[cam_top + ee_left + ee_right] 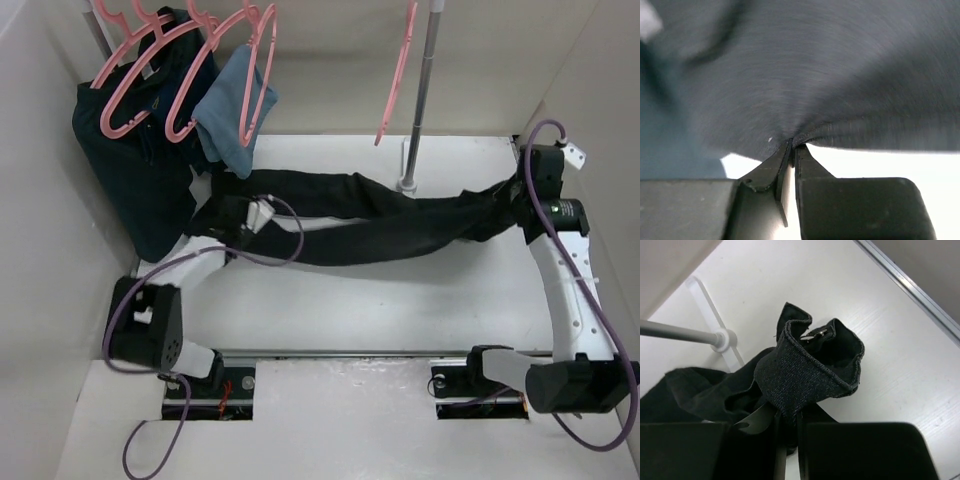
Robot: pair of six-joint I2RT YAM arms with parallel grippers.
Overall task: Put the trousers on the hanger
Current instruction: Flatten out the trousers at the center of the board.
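On the table (400, 300), left claw (792, 144) and right claw (788, 416) pinch the trousers (400, 225).

White worktop (400, 300): black trousers (400, 225) lie stretched left to right across the far half, right end bunched up. Rack pole foot (408, 183) stands far centre, just behind the trousers. Left arm base (205, 385) and right arm base (475, 385) sit at the near edge.
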